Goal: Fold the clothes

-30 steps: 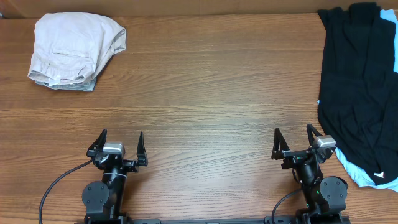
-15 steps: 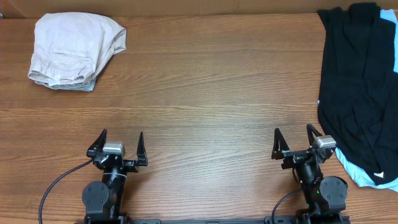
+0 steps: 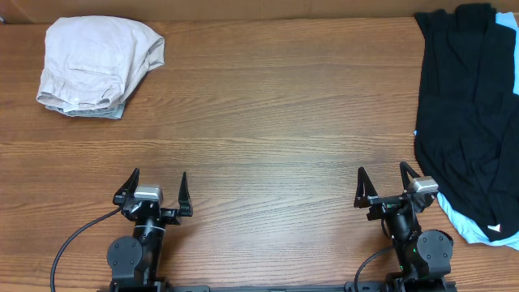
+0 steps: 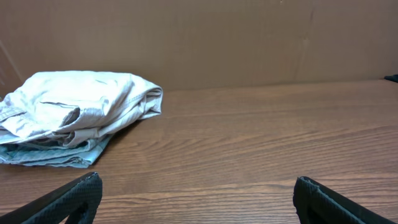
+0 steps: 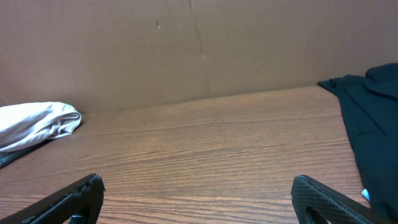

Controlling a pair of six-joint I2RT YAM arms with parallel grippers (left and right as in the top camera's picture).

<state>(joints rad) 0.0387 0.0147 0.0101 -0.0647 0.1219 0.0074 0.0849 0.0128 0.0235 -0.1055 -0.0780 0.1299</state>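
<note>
Beige shorts (image 3: 97, 61) folded, far left corner; left fingers (image 3: 130, 183), right fingers (image 3: 359, 185) spread, empty.

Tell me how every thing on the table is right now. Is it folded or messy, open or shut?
beige shorts: folded into a loose bundle, lying on top of the denim shorts.
denim shorts: flat underneath, only an edge showing.
black garments: spread out in a rumpled heap, not folded.
pale blue cloth: mostly hidden under the black garments.
left tool: open, holding nothing.
right tool: open, holding nothing.
</note>
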